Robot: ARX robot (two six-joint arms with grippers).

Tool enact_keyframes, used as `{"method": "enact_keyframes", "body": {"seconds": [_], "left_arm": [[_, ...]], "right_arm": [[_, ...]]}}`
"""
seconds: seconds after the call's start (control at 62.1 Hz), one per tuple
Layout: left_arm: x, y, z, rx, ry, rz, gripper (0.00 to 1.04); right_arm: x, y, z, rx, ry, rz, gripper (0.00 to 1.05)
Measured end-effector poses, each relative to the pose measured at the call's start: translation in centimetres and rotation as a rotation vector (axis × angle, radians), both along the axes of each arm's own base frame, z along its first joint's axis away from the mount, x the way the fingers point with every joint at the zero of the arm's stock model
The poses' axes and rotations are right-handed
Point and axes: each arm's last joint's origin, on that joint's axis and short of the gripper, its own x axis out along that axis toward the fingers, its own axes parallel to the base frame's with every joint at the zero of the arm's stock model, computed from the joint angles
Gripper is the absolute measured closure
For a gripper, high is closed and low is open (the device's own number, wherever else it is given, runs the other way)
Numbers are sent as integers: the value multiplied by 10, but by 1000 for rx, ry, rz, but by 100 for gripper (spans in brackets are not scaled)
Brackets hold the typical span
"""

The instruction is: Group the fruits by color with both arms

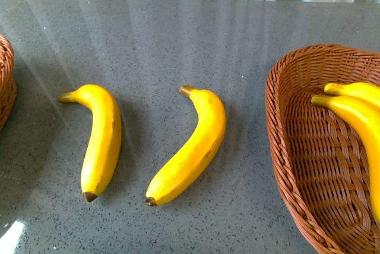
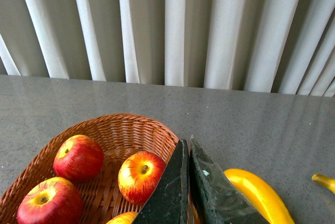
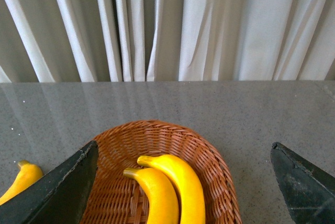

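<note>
Apples [image 2: 78, 157] sat in the left-edge basket [image 2: 131, 122] and two binned bananas [image 3: 172, 187] in the right-edge basket [image 3: 222, 166]. The left banana [image 1: 102, 138] and middle banana [image 1: 193, 147] lay loose mid-table [image 1: 178, 28]. My left gripper [image 2: 187, 143] was clenched empty and my right gripper [image 3: 183, 144] gaped wide. Bananas were the step in hand, I reckoned: next, lower the right arm over the middle one.

No text, label, brand or number can be read in any view. The bananas [image 1: 101, 141], the apples [image 2: 78, 157], the baskets [image 1: 278, 117], the table [image 1: 178, 34] and the curtain [image 3: 220, 25] carry no readable marks.
</note>
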Motion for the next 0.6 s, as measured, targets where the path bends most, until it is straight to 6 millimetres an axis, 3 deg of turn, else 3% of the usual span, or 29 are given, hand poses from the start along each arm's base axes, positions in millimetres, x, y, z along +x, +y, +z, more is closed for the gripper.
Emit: {"method": "enact_keyframes", "body": {"seconds": [0.274, 0.435, 0.5, 0.564, 0.596], "left_arm": [[0, 0, 0, 0, 0, 0, 49], [0, 0, 0, 0, 0, 0, 8], [0, 0, 0, 2, 0, 0, 10], [0, 0, 0, 2, 0, 0, 9], [0, 0, 0, 3, 0, -2, 9]], "right_arm": [[0, 0, 0, 0, 0, 0, 9], [0, 0, 0, 0, 0, 0, 9], [1, 0, -1, -21, 64, 57, 9], [6, -2, 0, 38, 331, 399, 9], [13, -1, 1, 88, 367, 531, 9]]}}
